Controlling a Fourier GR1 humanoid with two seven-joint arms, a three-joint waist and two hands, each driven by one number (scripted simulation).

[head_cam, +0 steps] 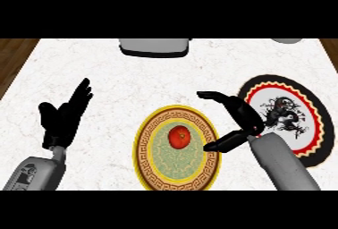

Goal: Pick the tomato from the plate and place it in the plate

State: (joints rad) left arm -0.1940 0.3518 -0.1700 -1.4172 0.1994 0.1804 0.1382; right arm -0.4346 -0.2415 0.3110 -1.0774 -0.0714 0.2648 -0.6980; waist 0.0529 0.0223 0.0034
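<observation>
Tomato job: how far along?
Early. Nothing done: the tomato sits on the gold-rimmed plate. In hand: right hand open beside that plate, holding nothing. Left hand rests open at the left. Left: grasp, lift, place on the dragon plate.

No legible text, labels, brands, numbers or signs.

The round gold-rimmed plate with a pale green centre [177, 172] carries only a repeating brown key-pattern band around its border, which forms no letters. The round white plate with a black rim and a red scalloped ring [310, 129] carries a black ink-style figure at its centre, a drawing and not a character that can be read. The white marble-patterned counter top [119, 76] shows grey veining only. The grey rounded appliance at the far edge [155, 47] presents plain surfaces with no marking that can be made out.
</observation>
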